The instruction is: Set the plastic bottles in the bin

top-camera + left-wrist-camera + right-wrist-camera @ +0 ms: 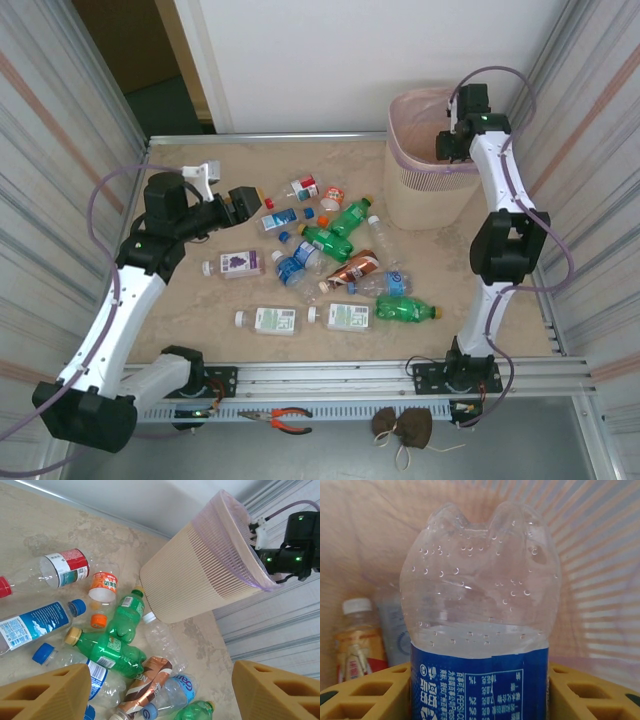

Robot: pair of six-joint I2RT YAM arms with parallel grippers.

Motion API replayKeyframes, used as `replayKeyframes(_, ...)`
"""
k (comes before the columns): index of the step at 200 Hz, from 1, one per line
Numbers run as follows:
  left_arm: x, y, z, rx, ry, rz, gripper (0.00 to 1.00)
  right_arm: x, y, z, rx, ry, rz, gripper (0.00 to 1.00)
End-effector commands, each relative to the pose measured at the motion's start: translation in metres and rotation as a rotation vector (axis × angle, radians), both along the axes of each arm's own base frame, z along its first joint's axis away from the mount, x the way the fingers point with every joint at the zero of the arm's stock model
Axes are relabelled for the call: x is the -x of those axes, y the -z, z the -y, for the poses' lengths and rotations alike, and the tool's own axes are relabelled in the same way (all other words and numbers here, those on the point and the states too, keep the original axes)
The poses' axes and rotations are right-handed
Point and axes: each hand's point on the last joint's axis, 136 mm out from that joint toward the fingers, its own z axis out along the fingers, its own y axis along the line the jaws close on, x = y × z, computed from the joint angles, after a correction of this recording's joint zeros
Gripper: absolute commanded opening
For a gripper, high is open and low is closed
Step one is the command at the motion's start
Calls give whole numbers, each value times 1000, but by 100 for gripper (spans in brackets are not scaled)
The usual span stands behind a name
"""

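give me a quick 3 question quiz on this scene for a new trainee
1. True or false: the right gripper grips a clear plastic bottle with a blue label between its yellow fingers.
2. Multiple choice: on the marbled table, the tall beige slotted plastic bin with a pink liner stands at: A) far right B) near left C) centre.
3. Fill in: the left gripper has its tan fingers ___, with nothing between them.

Key: 1 true; 2 A; 3 open.
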Motion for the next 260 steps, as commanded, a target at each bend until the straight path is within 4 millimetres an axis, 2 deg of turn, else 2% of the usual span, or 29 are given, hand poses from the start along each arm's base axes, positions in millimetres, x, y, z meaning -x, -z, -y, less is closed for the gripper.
replayKeyframes(1, -2, 1, 1, 3, 22, 25, 74, -5, 8, 8, 55, -5, -27, 56)
replayKeyframes(65, -3, 9, -3, 12, 5, 3, 74, -12, 67, 8, 51, -10, -133, 58)
replayKeyframes(92, -2, 12, -4, 13, 1, -2, 74, -12, 78, 8, 49, -10, -151, 60)
replayKeyframes(112, -3, 13, -5, 15, -5, -5, 74, -12, 77, 9, 51, -5, -148, 63)
replayKeyframes(172, -3, 21, -6, 19, -11, -25, 74, -9, 51, 6, 31, -1, -97, 75)
replayKeyframes(196, -5, 28, -9, 15, -35, -50, 73, -6, 35, 4, 23, 1, -71, 75)
replayKeyframes(236, -10, 58, -30, 28, -192, -193, 69, 2, -5, -3, -27, 3, 12, 76)
replayKeyframes(260, -13, 88, -51, 61, -368, -340, 67, 9, -37, -9, -63, -6, 78, 76)
